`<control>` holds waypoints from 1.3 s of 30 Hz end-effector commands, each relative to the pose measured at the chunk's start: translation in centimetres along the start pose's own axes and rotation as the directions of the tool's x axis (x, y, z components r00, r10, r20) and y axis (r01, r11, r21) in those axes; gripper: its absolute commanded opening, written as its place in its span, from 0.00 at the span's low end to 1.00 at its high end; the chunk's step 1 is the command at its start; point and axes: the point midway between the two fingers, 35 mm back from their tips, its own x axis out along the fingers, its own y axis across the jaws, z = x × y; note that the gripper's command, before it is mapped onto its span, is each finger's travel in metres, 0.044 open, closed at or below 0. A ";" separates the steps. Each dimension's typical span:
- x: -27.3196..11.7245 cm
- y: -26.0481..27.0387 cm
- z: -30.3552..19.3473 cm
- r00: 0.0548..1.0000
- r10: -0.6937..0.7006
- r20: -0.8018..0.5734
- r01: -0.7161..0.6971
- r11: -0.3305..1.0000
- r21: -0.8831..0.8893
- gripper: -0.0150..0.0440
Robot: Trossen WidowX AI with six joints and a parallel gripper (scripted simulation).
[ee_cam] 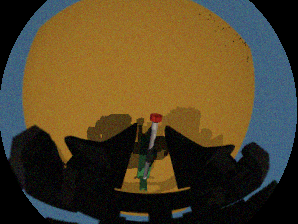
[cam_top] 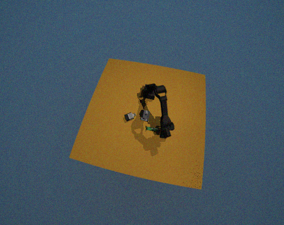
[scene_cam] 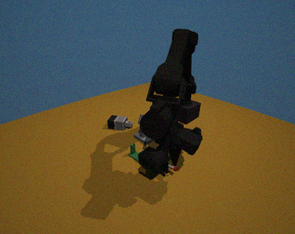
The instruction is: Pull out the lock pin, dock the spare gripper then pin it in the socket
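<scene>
The lock pin, a thin grey rod with a red head (scene_cam: 176, 169) (ee_cam: 156, 118), lies along the green cradle (cam_top: 150, 128) (scene_cam: 133, 155) (ee_cam: 143, 186). My gripper (ee_cam: 150, 127) is partly open, its fingers standing apart on either side of the pin with gaps between; its tips are mostly hidden in the exterior view. The grey mount (cam_top: 145, 113) (scene_cam: 143, 138) stands behind the cradle, partly hidden by the arm in the exterior view; whether its socket is free cannot be seen clearly. The spare gripper (cam_top: 128, 116) (scene_cam: 117, 123), a black and light grey block with a small spigot, lies beside the mount.
The arm (cam_top: 164, 108) (scene_cam: 176, 63) arches over from its base and comes down at the cradle, close to the mount. The orange table top (cam_top: 103, 144) (scene_cam: 49, 161) carries the arm's shadow, and its edges lie well away from the objects.
</scene>
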 end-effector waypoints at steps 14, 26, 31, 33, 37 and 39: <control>-4.4 0.0 0.8 1.000 -0.002 0.001 0.002 1.000 0.000 0.59; -5.6 0.0 1.0 1.000 -0.003 0.001 0.003 1.000 0.001 0.77; -8.9 -0.4 -1.6 0.999 0.001 -0.034 -0.001 1.000 0.000 0.64; -11.3 -0.4 -3.6 0.998 0.006 -0.060 -0.007 1.000 -0.001 0.56; -12.1 -0.3 -4.3 0.998 0.009 -0.068 -0.009 1.000 -0.002 0.56; -12.1 -0.3 -4.3 0.998 0.009 -0.068 -0.009 1.000 -0.002 0.56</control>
